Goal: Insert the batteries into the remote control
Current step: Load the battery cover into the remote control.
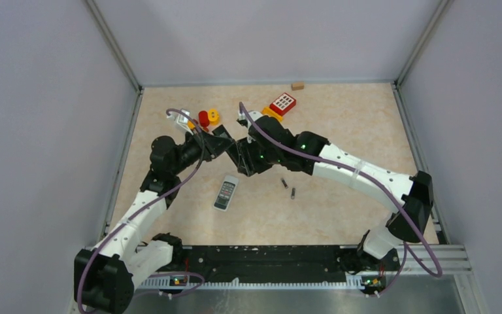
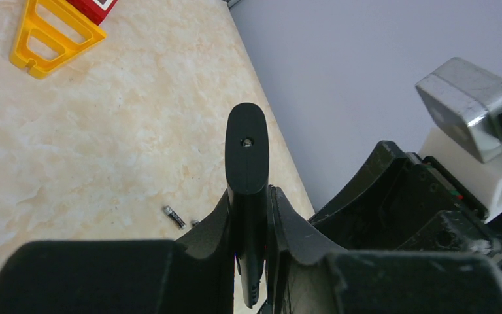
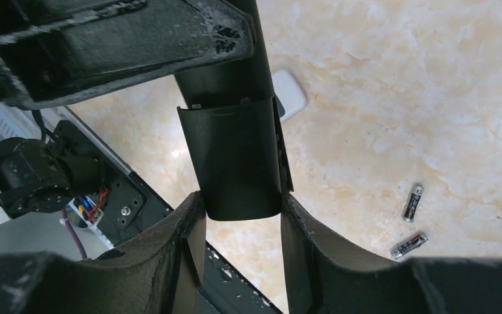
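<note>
1. Remotes: two. The black remote [image 3: 235, 157] is held up off the table between both arms. The white remote [image 1: 225, 193] lies flat, buttons up, just in front of the grippers.
2. Left gripper [image 2: 251, 196]: nearly closed, clamping the wide faces of the black remote, which sticks out past the fingertips.
3. Right gripper [image 3: 242, 199]: jaws about half apart, both pressed against the narrow edges of the black remote's other end.
4. Two batteries are in view: one battery [image 1: 284, 184] and a second battery [image 1: 293, 193]. Both are dark, lie flat on the table close together but not touching, right of the white remote and below the right forearm. Neither is in a remote.
5. Toys at the rear, one of each: red keypad toy [image 1: 283, 103] touching an orange piece [image 1: 272, 112], a red piece [image 1: 204, 118] beside a yellow piece [image 1: 214, 116], and a wooden block [image 1: 297, 85] at the back edge.
6. Edges: the table [image 1: 353, 124] has grey walls [image 1: 52, 131] on the left, back and right, and a metal rail [image 1: 268, 261] along the near side.
7. Open room: the right half and the near centre are bare. The batteries sit well away from every edge.
</note>
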`<state>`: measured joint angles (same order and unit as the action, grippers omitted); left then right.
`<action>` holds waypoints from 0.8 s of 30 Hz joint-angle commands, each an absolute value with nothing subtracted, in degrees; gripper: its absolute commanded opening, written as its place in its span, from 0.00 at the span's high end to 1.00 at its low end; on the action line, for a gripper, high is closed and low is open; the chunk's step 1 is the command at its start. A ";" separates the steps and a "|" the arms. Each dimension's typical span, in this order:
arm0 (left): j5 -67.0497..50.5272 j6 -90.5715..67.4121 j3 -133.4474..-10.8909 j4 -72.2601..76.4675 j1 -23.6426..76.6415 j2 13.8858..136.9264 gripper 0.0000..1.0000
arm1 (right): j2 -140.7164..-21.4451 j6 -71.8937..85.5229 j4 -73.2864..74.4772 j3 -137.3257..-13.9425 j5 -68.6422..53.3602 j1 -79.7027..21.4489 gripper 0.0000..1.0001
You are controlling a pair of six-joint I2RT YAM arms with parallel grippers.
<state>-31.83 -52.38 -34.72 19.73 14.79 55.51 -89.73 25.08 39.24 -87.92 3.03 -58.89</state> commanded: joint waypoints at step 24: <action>-38.67 -58.91 -40.42 19.24 15.08 55.99 1.00 | -93.34 22.80 41.60 -91.93 2.04 -59.65 0.70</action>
<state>-33.78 -54.33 -37.32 15.14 14.72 56.23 -91.61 23.59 41.78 -88.60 2.22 -59.11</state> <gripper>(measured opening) 0.200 0.414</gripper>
